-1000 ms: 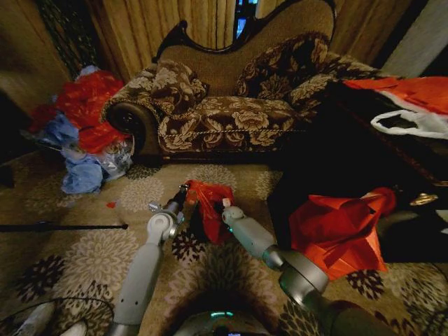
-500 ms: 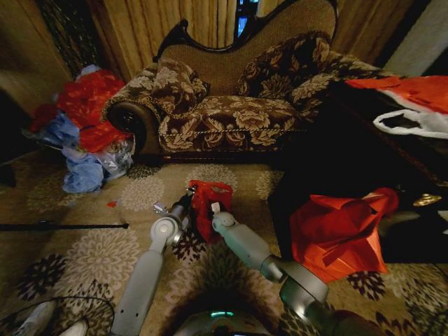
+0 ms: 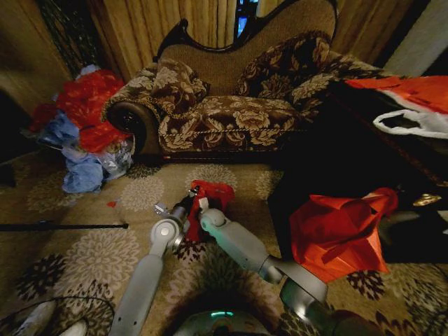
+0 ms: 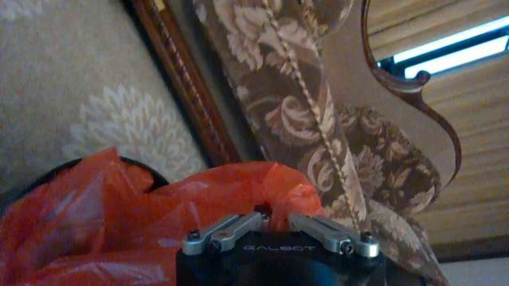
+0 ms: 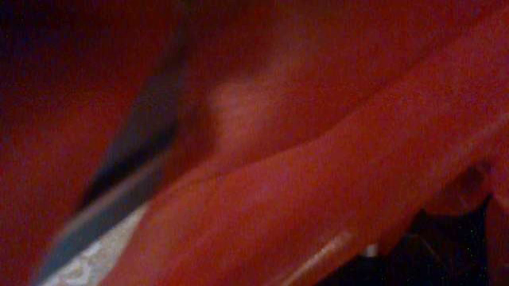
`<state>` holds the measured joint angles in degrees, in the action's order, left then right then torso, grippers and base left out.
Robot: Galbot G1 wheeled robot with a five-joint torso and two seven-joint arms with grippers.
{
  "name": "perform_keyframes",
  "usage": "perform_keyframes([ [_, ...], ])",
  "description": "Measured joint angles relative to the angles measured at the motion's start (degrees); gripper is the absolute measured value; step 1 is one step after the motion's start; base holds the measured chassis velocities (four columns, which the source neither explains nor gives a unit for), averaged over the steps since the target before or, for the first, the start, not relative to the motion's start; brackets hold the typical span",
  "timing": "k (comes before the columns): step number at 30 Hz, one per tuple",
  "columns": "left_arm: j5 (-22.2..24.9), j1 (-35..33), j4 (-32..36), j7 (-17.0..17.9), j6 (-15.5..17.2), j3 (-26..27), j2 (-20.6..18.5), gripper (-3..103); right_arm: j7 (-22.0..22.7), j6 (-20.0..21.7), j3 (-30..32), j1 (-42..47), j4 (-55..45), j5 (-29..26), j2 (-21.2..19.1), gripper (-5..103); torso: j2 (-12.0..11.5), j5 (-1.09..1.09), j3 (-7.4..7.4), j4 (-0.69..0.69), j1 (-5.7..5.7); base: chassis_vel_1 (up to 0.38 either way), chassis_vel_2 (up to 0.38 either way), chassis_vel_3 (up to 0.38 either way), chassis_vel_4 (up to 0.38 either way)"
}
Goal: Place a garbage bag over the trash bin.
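Where the patterned carpet (image 3: pixel 91 252) meets the sofa (image 3: pixel 231 119), the garbage bag (image 3: pixel 210 199) drapes the trash bin (image 4: pixel 47 179) | left tool (image 4: pixel 275 223) pinching bag plastic | right tool (image 3: pixel 199 204) against bag, fingers' state cannot tell

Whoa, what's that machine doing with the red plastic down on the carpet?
It is a two-armed robot fitting a garbage bag onto a small black trash bin on the floor in front of the sofa. The left gripper is closed on the bag's edge, and the bin's dark rim peeks out beside the plastic. The right gripper is pressed in against the bag from the other side, its camera up close against red plastic. The bag lies bunched over the bin's top, not yet spread out.
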<state>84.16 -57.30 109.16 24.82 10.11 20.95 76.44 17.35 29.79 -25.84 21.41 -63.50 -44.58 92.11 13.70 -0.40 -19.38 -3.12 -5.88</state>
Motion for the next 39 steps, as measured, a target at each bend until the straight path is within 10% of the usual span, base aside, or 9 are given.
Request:
perform_keyframes([
  [14, 0.41, 0.13, -0.15, 2.25, -0.21, -0.13, 0.47, 0, 1.29, 0.04, -2.43, 1.59, -2.38, -4.01, -3.36, 97, 0.00, -0.01, 0.00, 0.00, 0.00, 0.000, 0.000, 0.000, 0.000],
  [39, 0.68, 0.52, 0.50, 4.18, 0.07, 1.44, 0.01, 0, 14.46, 8.46, 1.81, 0.47, -7.58, -17.16, -4.87, 100, 0.00, 0.00, 0.00, 0.00, 0.00, 0.000, 0.000, 0.000, 0.000],
])
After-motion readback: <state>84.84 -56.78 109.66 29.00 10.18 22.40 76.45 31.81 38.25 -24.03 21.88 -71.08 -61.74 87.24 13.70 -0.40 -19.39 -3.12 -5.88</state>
